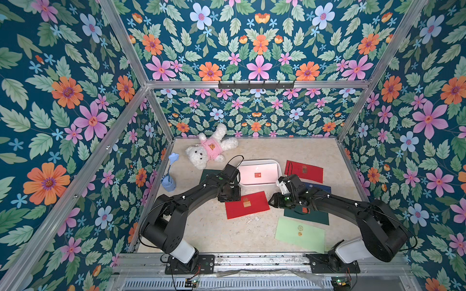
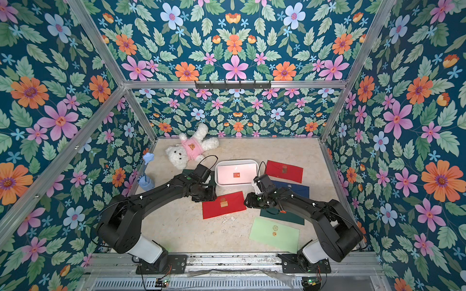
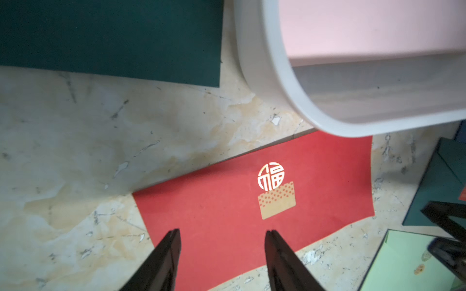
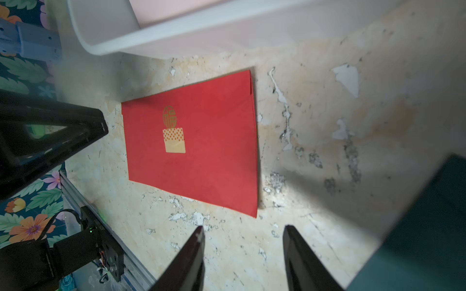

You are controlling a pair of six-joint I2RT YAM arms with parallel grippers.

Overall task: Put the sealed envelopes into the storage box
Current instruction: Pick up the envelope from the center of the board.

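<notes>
Left pincer released, jaws apart over the near edge of the red envelope (flat on the counter); storage box just beyond, pink envelope inside. Right pincer also released, empty, same red envelope just ahead, untouched.

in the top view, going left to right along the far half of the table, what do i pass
blue flower cup → teddy bear → storage box → red envelope
</notes>
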